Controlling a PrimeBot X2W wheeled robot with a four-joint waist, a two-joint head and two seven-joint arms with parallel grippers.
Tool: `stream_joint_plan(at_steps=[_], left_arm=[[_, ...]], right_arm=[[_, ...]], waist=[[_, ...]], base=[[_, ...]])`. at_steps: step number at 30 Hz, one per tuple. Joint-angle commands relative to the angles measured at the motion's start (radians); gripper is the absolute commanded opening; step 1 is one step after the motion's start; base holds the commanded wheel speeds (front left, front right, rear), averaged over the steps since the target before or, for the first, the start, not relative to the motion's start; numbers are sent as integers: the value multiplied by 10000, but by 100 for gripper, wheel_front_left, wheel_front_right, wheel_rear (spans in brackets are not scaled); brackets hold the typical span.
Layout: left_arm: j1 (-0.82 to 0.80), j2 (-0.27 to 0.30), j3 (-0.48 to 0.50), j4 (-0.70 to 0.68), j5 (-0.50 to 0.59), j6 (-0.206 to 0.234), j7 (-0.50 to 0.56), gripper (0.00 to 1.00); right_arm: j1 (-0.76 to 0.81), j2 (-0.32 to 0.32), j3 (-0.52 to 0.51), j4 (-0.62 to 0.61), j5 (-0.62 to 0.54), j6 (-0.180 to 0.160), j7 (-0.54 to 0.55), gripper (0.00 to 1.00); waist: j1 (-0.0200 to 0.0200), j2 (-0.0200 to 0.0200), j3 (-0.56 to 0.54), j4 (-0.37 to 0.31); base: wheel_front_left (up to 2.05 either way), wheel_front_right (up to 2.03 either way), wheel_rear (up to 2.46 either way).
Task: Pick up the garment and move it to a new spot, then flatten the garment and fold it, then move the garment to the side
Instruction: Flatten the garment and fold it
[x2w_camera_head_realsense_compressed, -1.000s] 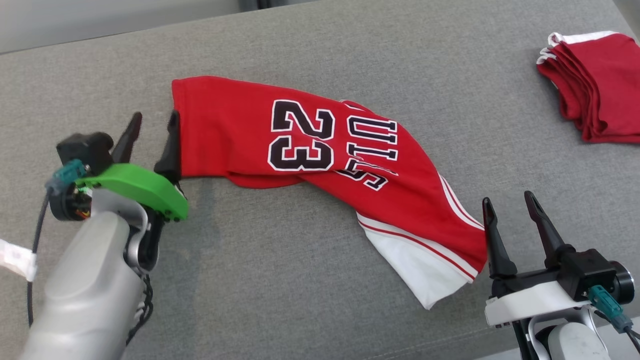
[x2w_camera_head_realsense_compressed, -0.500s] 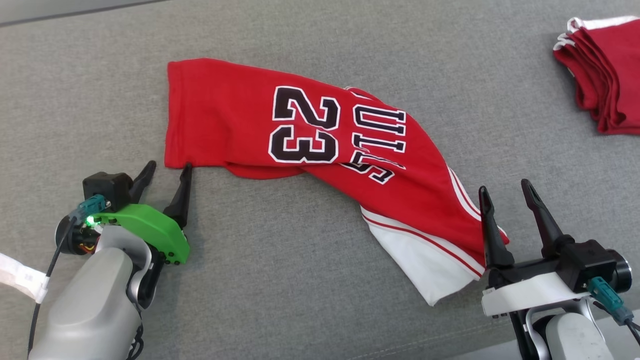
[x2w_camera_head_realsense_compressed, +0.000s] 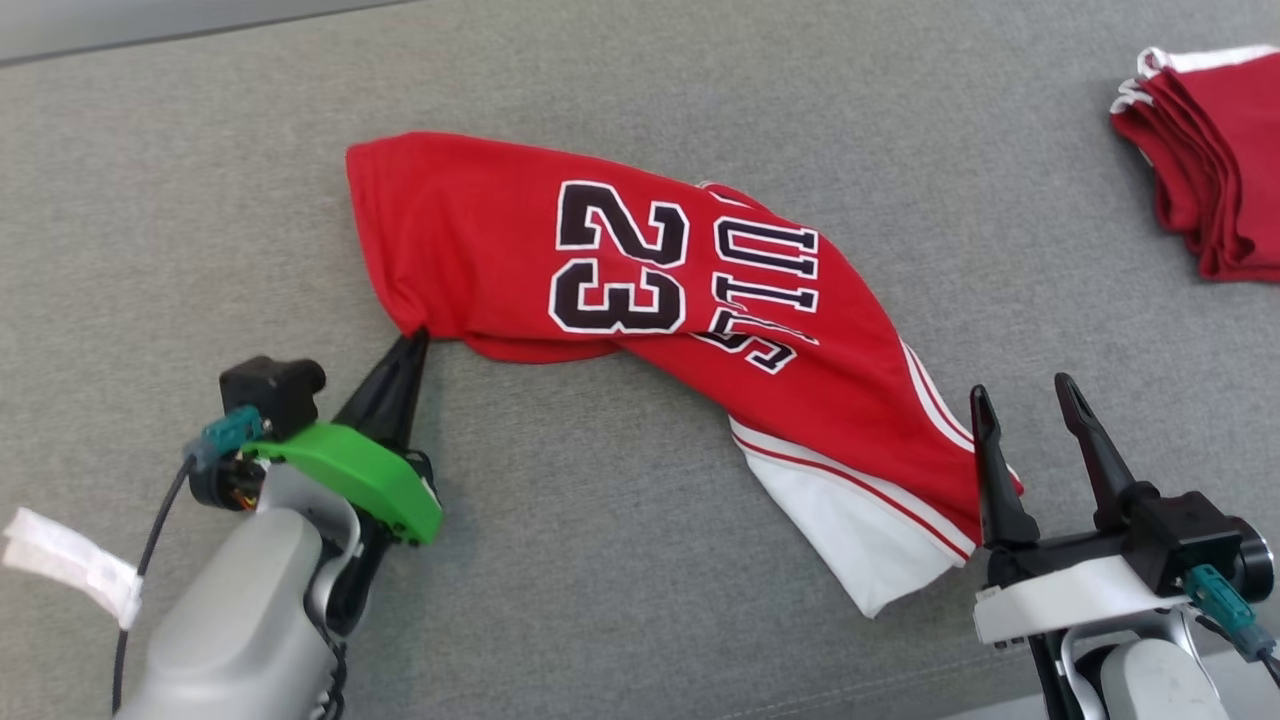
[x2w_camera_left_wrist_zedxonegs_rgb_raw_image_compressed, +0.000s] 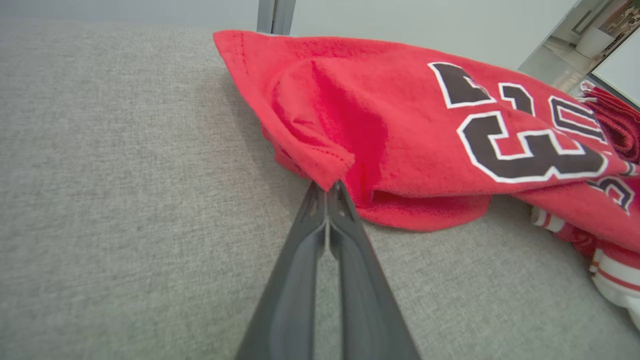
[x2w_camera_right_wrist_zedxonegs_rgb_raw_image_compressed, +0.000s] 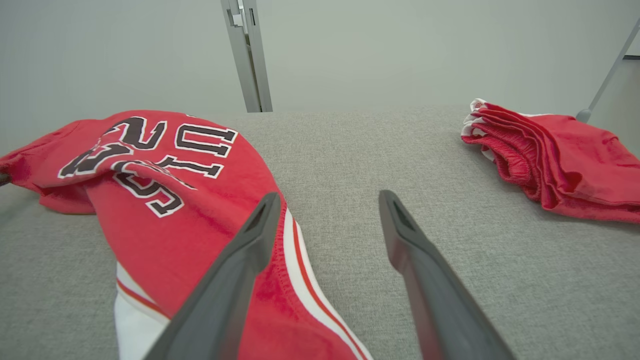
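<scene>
My left gripper (x2w_camera_head_realsense_compressed: 412, 340), at 8 o'clock in the head view, has its two dark fingers pressed together on the near-left hem corner of the red knit garment with black-and-white "23" lettering and white side trim (x2w_camera_head_realsense_compressed: 640, 290). The cloth puckers to a small peak at the pinch, so I judge the hold is real. The garment lies on the grey woven fabric surface (x2w_camera_head_realsense_compressed: 600, 580), running from 10 o'clock through centre down to 4 o'clock, rumpled, with one layer tucked under. My right gripper (x2w_camera_head_realsense_compressed: 1020, 388) is at 4 o'clock with its jaws spread and holding nothing. One finger is over the red-and-white striped edge and the other over bare surface, contact unclear. I read that as lined up to take that end so both ends lift together. A stack of folded red garments with white trim (x2w_camera_head_realsense_compressed: 1210, 160) sits at 2 o'clock, well apart, probably the finished pile. My guess at the step: pick-up for the move, flattening not yet started. Risk: the thin corner pinch slips once the cloth's weight comes on.
</scene>
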Motion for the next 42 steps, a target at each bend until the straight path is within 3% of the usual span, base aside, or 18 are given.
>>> stream_joint_plan(at_steps=[1,6,16,21,24,29,31,37,42], left_arm=[[467,87,93,-443,-27,-21,-59,0],[2241,251,315,-2822,-325,454,-80,0],[5757,1196,117,-7905,-597,2460,642,0],[6261,1610,-92,-9568,-682,2849,1322,0],[6090,1546,-234,-10269,-1040,2725,1765,0],[4952,1487,-152,-10184,-1285,2512,2515,0],[4399,1094,-40,-9840,-1820,2343,2791,0],[2157,388,334,-7739,-2645,1854,3689,0],[327,121,523,-5728,-2622,1622,4134,0]], right_arm=[[169,-20,-70,-4,-7,-16,-25,100],[470,-17,-242,-65,55,-16,-25,100],[776,-18,-341,-86,-112,-16,-25,100],[834,-18,-297,-68,-186,-16,-25,100],[719,-20,-251,-65,-199,-16,-25,100],[566,-23,-112,-48,-113,-16,-25,100],[536,-20,-77,-20,-85,-16,-25,100],[229,-25,190,53,-125,-17,-25,100],[-13,-18,347,74,-107,-16,-25,100]], waist=[[0,0,-349,358],[0,0,-720,869],[0,0,-1191,1744],[0,0,-1331,1953],[0,0,-1295,1933],[0,0,-1113,1719],[0,0,-1012,1568],[0,0,-640,806],[0,0,-360,-20]], base=[[0,0,0],[0,0,0],[0,0,0],[0,0,0],[0,0,0],[0,0,0],[0,0,0],[0,0,0],[0,0,0]])
